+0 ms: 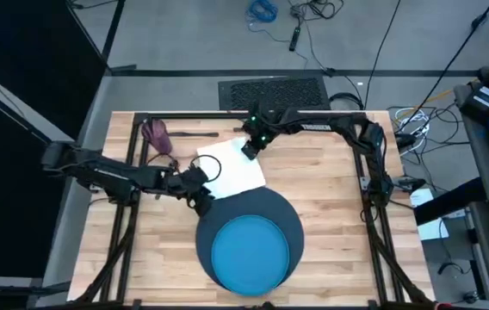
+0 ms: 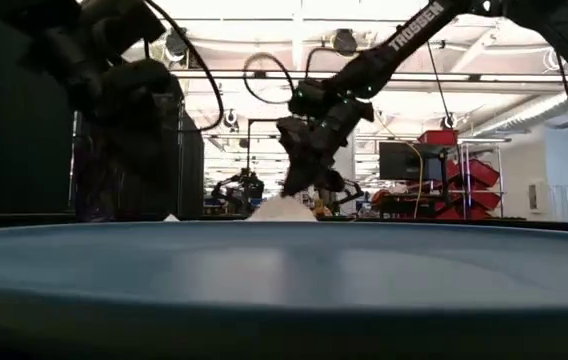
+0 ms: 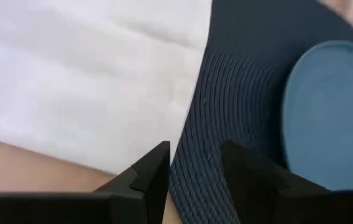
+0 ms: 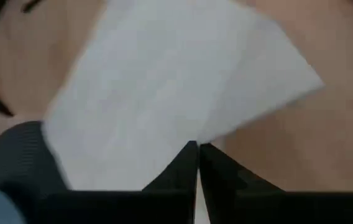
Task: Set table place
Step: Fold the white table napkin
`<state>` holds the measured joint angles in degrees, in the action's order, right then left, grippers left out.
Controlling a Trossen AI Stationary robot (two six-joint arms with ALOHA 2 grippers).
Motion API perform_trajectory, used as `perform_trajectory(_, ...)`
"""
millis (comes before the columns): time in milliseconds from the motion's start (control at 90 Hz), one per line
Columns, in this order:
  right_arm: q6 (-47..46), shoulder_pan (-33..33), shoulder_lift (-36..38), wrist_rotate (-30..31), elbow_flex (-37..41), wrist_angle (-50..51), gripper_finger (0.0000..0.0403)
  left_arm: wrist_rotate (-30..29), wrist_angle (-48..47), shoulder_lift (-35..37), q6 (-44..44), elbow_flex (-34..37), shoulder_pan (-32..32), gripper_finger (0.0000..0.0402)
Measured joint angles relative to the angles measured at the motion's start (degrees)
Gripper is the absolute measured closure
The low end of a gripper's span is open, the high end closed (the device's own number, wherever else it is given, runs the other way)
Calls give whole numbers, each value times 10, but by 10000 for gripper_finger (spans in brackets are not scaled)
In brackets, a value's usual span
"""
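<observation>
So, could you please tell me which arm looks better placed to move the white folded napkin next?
Probably the right. The right gripper is shut on the white folded napkin's far corner, while the left gripper sits open over the big dark blue round mat's edge beside it.

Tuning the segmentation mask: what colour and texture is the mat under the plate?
Dark navy blue with a fine ribbed weave; the mat shows best in the left wrist view, beside the lighter blue plate.

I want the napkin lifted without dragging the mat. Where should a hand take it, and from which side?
Judging by its pose, take the white napkin at its far corner, from above, where the right hand is. That corner is raised off the table, and the napkin's near edge meets the dark blue mat, beside the left hand.
</observation>
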<state>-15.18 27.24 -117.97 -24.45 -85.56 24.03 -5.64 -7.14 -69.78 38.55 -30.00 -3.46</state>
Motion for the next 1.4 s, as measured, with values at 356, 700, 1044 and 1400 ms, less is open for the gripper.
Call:
perform_trajectory(356,-47,-55,0,1,0,-117,403,-29,-30,64,-1,0,0,272)
perform_trajectory(700,-110,-73,-1,5,-1,-232,403,-29,-29,73,0,0,0,272)
perform_trajectory(1044,-143,-78,-57,1,-1,-286,403,-29,-28,73,-1,0,0,272)
perform_trajectory(1400,-172,-86,-97,4,-34,-351,403,-29,-29,73,-15,-1,0,272)
